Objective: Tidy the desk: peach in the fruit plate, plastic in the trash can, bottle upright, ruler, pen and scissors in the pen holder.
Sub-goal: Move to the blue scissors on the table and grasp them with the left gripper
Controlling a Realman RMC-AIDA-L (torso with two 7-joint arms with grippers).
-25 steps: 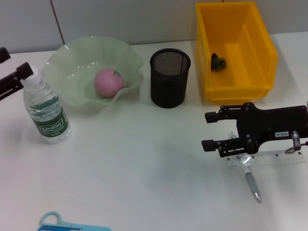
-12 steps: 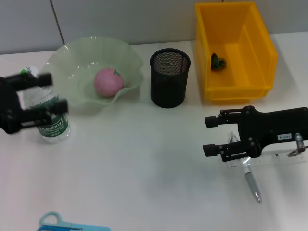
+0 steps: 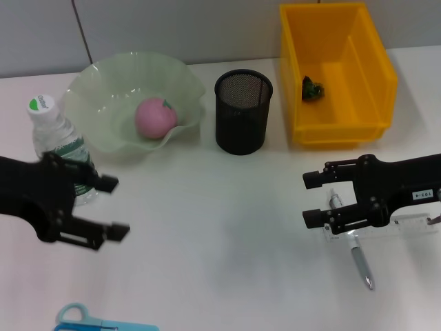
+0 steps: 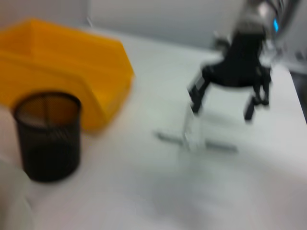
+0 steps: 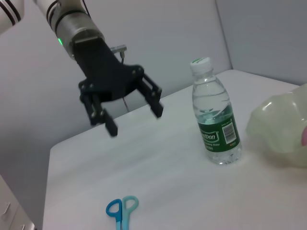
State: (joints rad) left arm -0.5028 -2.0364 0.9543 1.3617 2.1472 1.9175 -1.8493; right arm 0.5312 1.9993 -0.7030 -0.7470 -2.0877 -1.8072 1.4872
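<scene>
On the near left of the white desk the left gripper hangs with its two fingers spread wide and nothing between them, just in front of the water bottle. That bottle stands upright with its white cap on, left of the pale green fruit plate, and the pink peach lies inside the plate. To the right of the plate stands the black mesh pen holder, and right of that the yellow bin, with a small dark green scrap lying on its floor. At the near left edge, well apart from the rest, lie the blue scissors, only partly in view.

Over on the right side the right gripper hovers with its fingers also parted wide, holding nothing. It sits directly above the far end of the pen, which points toward the near edge, and the clear ruler lies crosswise under the gripper body. The fingers touch neither one.
</scene>
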